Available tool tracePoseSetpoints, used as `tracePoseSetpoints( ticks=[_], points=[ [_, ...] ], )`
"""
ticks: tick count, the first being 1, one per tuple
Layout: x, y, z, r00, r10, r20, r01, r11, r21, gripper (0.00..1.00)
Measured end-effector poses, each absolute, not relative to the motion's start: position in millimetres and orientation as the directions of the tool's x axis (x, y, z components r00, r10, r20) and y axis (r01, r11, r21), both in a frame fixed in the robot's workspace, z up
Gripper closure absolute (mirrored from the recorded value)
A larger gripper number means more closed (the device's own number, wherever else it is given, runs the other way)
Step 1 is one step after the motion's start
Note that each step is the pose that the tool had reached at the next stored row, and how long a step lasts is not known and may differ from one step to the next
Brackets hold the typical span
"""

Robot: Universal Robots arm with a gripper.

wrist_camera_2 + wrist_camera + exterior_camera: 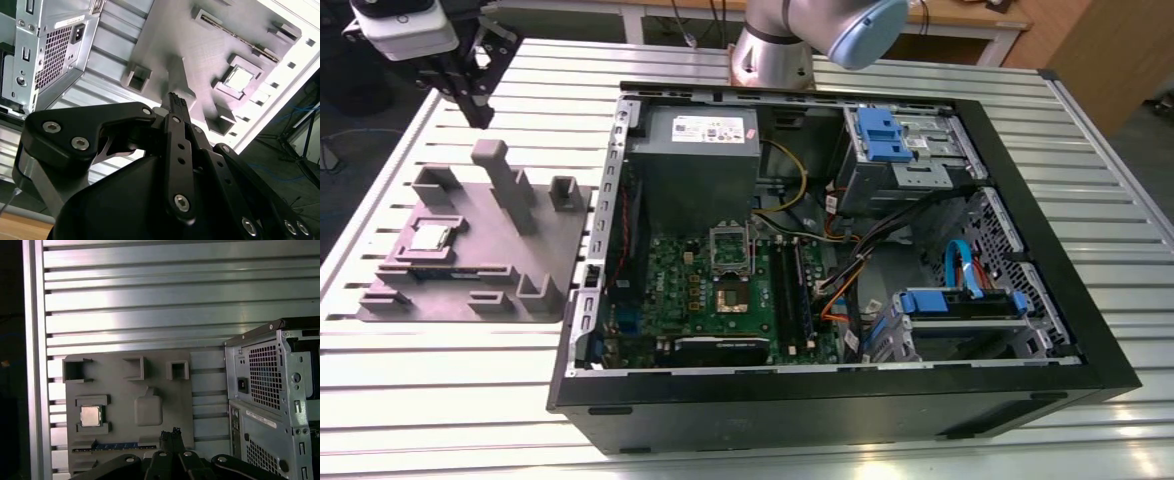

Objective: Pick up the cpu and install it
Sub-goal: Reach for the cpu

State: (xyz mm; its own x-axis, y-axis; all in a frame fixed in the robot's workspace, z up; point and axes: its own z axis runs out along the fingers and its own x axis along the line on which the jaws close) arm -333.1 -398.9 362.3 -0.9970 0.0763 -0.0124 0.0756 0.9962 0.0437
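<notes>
One cpu [430,237] lies in a recess of one grey holder [480,255] on the slatted surface [454,400], beside one open computer case [854,410]. The one gripper [479,115] hangs clear of the cpu, fingers pressed together, gripping nothing.

The cpu [90,415] lies in a recess of the grey holder [120,390] on the ribbed bench [150,310], at ten o'clock from the closed jaws; a computer case [272,405] stands at their two o'clock

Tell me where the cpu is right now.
The cpu lies in a square pocket of the grey holder tray on the exterior view's left, beside the open computer case; the hand hovers apart from it.
</notes>
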Motion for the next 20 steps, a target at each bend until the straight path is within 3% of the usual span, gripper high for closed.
tracePoseSetpoints(
  ticks=[20],
  points=[
    [-338.7,-399.0,361.9,-0.997,0.076,-0.012,0.076,0.996,0.044,0.9]
  ],
)
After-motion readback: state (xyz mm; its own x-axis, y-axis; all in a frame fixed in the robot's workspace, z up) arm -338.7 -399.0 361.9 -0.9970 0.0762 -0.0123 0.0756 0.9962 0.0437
